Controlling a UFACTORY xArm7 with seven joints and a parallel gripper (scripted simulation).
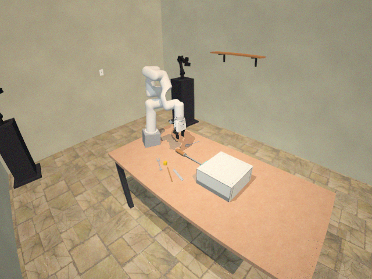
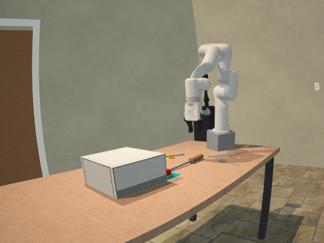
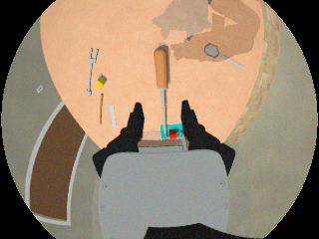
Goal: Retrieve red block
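Note:
The red block [image 2: 168, 171] sits on the table right at the white cabinet's [image 2: 124, 169] low edge, on the teal square [image 2: 174, 174]; I cannot tell if it lies wholly inside the square. A rod tool with a wooden handle [image 2: 195, 158] lies on the table with its metal tip at the block. My gripper [image 2: 194, 128] hangs well above the table near the tool's handle end, open and empty. In the wrist view the block [image 3: 173, 134] and the square [image 3: 174, 127] show far below, between my fingers. The top view shows the cabinet [image 1: 224, 174] hiding the block.
A yellow cube [image 1: 164, 163], a small wrench [image 1: 160, 168], a pencil [image 1: 170, 174] and a flat grey strip [image 1: 178, 174] lie left of the cabinet. A spoon [image 2: 227, 162] lies near the arm's base [image 2: 220, 139]. The table edge runs close behind the base.

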